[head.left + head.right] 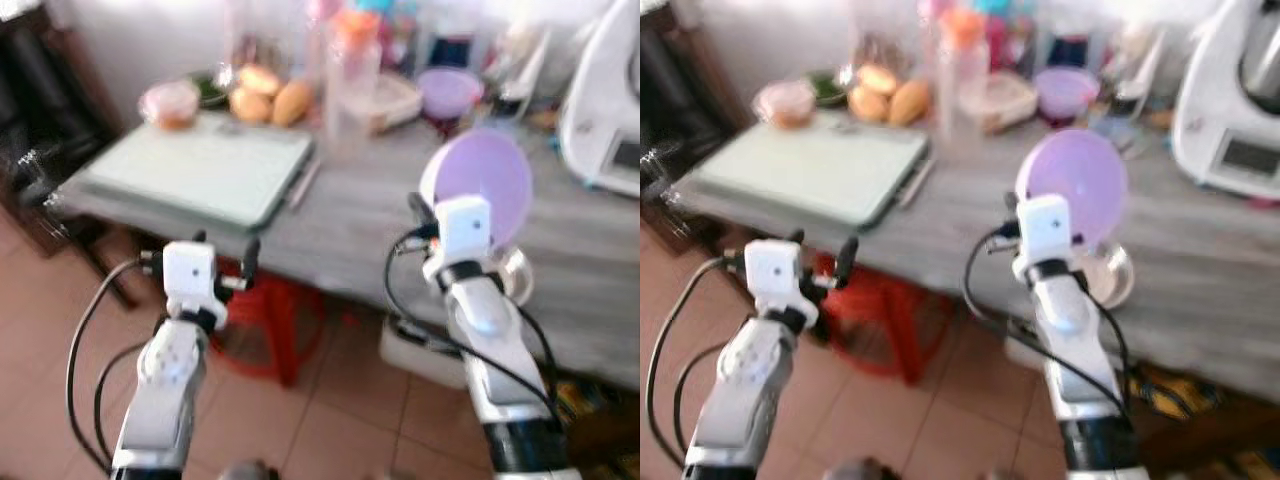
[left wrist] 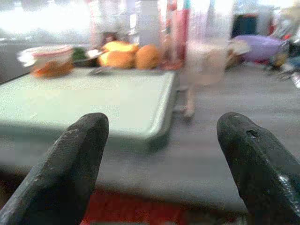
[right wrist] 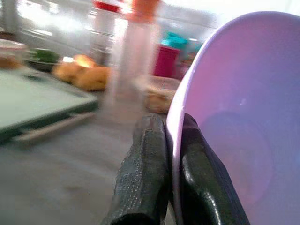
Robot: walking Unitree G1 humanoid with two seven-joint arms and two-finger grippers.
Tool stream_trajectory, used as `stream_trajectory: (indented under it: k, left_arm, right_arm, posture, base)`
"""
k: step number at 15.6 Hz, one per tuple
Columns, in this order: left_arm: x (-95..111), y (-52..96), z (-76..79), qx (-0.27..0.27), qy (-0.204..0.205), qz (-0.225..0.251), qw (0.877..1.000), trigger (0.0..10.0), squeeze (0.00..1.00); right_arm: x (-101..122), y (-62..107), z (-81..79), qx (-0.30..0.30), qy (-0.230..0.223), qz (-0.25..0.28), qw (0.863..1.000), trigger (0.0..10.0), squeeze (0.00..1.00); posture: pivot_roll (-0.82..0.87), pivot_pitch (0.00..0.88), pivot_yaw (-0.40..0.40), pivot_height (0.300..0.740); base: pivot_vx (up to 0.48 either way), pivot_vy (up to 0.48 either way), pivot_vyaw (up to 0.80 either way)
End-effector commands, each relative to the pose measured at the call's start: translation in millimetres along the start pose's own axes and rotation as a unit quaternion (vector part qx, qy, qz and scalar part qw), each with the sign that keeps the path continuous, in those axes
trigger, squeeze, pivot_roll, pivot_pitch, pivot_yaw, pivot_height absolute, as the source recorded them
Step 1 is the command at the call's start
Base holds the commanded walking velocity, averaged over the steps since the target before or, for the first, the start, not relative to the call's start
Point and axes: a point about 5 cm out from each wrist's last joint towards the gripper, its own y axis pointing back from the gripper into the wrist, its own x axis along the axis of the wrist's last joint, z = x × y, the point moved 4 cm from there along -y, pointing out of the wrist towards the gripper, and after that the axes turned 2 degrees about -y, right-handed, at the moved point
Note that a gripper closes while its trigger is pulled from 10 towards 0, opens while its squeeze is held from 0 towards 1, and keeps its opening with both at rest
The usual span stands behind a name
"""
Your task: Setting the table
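My 2 head eyes look forward and down over the grey table [image 1: 370, 215]. Each wrist camera sits low, close behind its own fingers, facing across the tabletop. All views share the green board [image 2: 93, 101] and mangoes [image 3: 86, 75].

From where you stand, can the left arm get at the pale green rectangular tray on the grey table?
Probably yes. The left gripper is open, pointing at the pale green tray's near edge with nothing between. The right gripper is shut on the lilac bowl, off to the side.
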Motion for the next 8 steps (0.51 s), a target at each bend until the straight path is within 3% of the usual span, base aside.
stream_trajectory:
  k: [1, 4, 7, 8]
  left_arm:
    - [2.7, -1.9, 7.7, -0.011, 0.006, 0.003, 1.0, 10.0, 0.0]
    - [1.6, -0.2, 7.6, -0.013, 0.013, 0.0, 1.0, 10.0, 0.0]
    - [-0.4, 3.8, 0.5, -0.012, 0.006, -0.005, 1.0, 10.0, 0.0]
    - [-0.5, 4.3, -1.4, -0.01, 0.005, -0.005, 1.0, 10.0, 0.0]
  right_arm:
    - [2.1, -1.6, 9.0, -0.012, 0.008, 0.003, 1.0, 10.0, 0.0]
    - [-0.1, -5.2, 10.3, -0.018, 0.001, -0.007, 1.0, 10.0, 0.0]
    - [-1.0, -6.8, 10.2, -0.017, 0.002, -0.01, 1.0, 10.0, 0.0]
    - [-0.5, -7.3, 9.8, -0.015, 0.002, -0.008, 1.0, 10.0, 0.0]
  posture:
    - [0.02, 0.0, -0.005, 0.74]
    - [0.02, 0.0, -0.008, 0.74]
    - [0.02, 0.0, -0.009, 0.74]
    - [0.02, 0.0, -0.009, 0.74]
  base:
    - [0.326, 0.0, 0.0]
    - [0.0, 0.0, 0.0]
    - [0.0, 0.0, -0.8]
    - [0.0, 0.0, 0.0]
